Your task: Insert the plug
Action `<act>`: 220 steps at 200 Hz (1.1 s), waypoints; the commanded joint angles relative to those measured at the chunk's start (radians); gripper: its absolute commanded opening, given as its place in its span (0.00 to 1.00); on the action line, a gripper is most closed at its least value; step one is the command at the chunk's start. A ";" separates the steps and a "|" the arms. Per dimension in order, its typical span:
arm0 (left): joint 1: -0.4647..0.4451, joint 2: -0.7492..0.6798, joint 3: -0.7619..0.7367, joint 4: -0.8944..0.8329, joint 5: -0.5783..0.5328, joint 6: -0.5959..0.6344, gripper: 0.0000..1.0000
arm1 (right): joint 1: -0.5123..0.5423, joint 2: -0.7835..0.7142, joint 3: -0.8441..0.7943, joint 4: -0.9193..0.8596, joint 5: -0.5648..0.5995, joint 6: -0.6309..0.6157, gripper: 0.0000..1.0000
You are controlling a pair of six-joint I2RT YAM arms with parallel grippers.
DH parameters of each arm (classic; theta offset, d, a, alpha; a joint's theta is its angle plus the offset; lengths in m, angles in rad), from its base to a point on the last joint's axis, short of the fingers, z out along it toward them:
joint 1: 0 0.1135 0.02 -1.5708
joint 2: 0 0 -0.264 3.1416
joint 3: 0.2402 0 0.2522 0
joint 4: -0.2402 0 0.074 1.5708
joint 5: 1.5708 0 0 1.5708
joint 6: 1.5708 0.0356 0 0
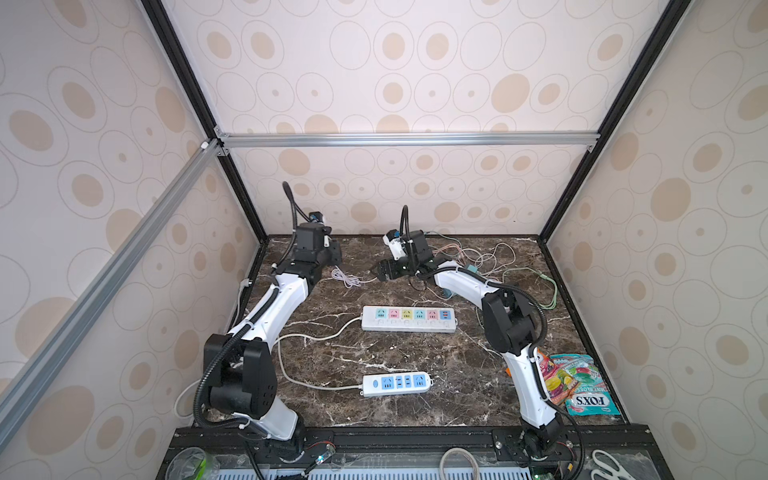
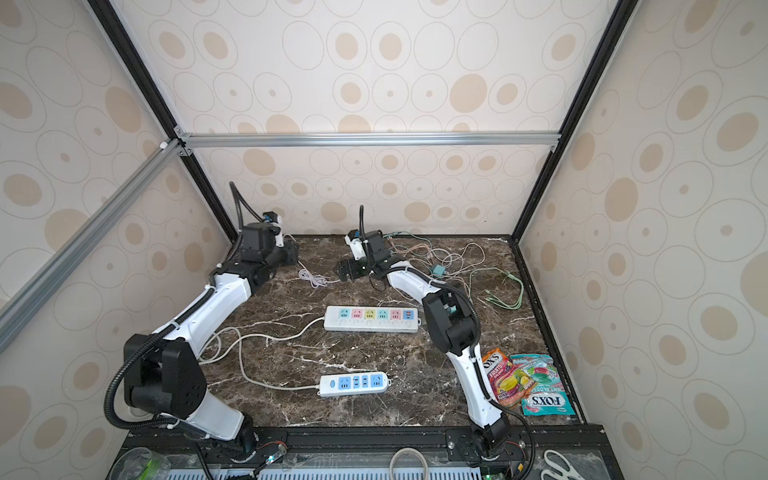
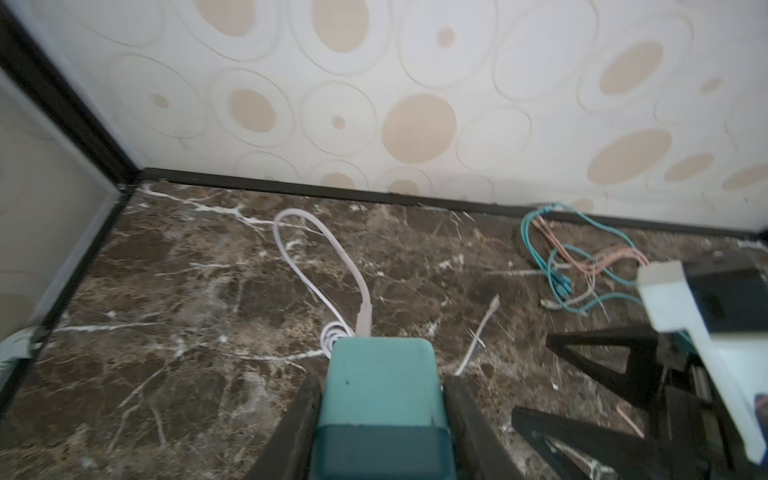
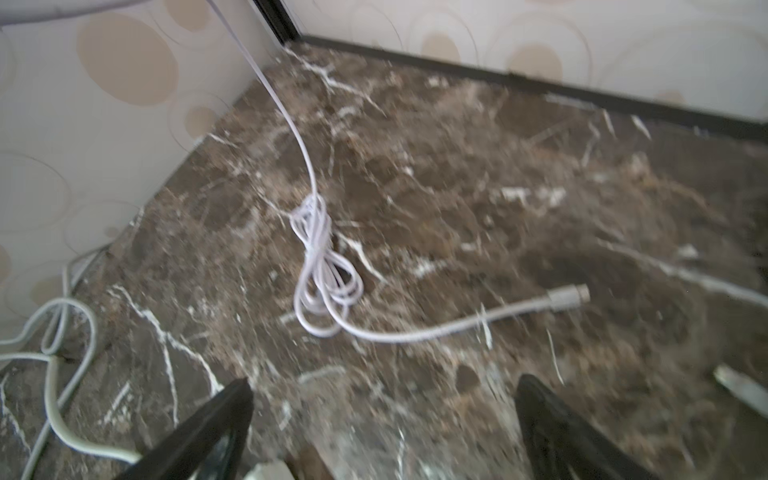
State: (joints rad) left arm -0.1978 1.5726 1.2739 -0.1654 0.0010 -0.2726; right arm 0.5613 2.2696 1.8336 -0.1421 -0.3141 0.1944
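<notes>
In a top view: left gripper (image 1: 336,255), right gripper (image 1: 384,272) close together, power strip (image 1: 409,319) well apart from both.

Left wrist: clamped on teal plug (image 3: 380,374), white cable (image 3: 316,257) trailing ahead.

Right wrist: jaws spread, empty.

Seemingly pre-insertion; next calls for carrying to strip, aligning prongs.

Teal plug (image 3: 380,399) cut off by frame edge, prongs hidden; white cable (image 4: 311,211) connector blurred; candy bags (image 1: 586,386) at bench's right edge partly behind right arm (image 1: 528,382).
</notes>
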 commanded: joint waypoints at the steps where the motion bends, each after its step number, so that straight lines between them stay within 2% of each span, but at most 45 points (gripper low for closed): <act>1: -0.044 -0.002 -0.029 0.060 0.009 0.089 0.00 | -0.016 -0.140 -0.039 -0.064 0.007 -0.035 0.99; 16: -0.072 0.008 -0.056 0.093 0.021 0.125 0.00 | -0.019 -0.173 -0.056 -0.131 -0.014 -0.039 0.99; 42: -0.124 0.031 -0.073 0.137 0.062 0.217 0.00 | -0.021 -0.203 -0.056 -0.246 -0.136 -0.039 0.99; 54: -0.142 0.042 -0.076 0.152 0.093 0.257 0.00 | -0.021 -0.216 -0.057 -0.281 -0.152 -0.016 1.00; 75: -0.144 0.041 -0.100 0.197 0.172 0.300 0.00 | -0.025 -0.249 -0.065 -0.310 -0.151 0.029 0.99; 100: -0.144 0.012 -0.165 0.283 0.233 0.362 0.00 | -0.047 -0.291 -0.077 -0.319 -0.235 0.064 0.99; 136: -0.147 -0.047 -0.305 0.439 0.335 0.483 0.00 | -0.079 -0.333 -0.086 -0.369 -0.306 0.031 1.00; 164: -0.155 -0.098 -0.426 0.601 0.457 0.592 0.00 | -0.081 -0.337 -0.081 -0.412 -0.360 -0.044 0.90; 187: -0.158 -0.133 -0.524 0.771 0.527 0.607 0.00 | -0.081 -0.320 -0.061 -0.441 -0.380 -0.049 0.78; 204: -0.160 -0.144 -0.578 0.885 0.524 0.580 0.00 | -0.081 -0.307 -0.053 -0.440 -0.406 -0.015 0.77; 220: -0.160 -0.142 -0.585 0.908 0.521 0.563 0.00 | -0.081 -0.294 -0.039 -0.453 -0.413 0.035 0.77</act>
State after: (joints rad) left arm -0.3538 1.4494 0.6971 0.5514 0.4732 0.2657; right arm 0.4778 1.9598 1.7588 -0.5526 -0.6804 0.1898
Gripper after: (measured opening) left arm 0.412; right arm 0.772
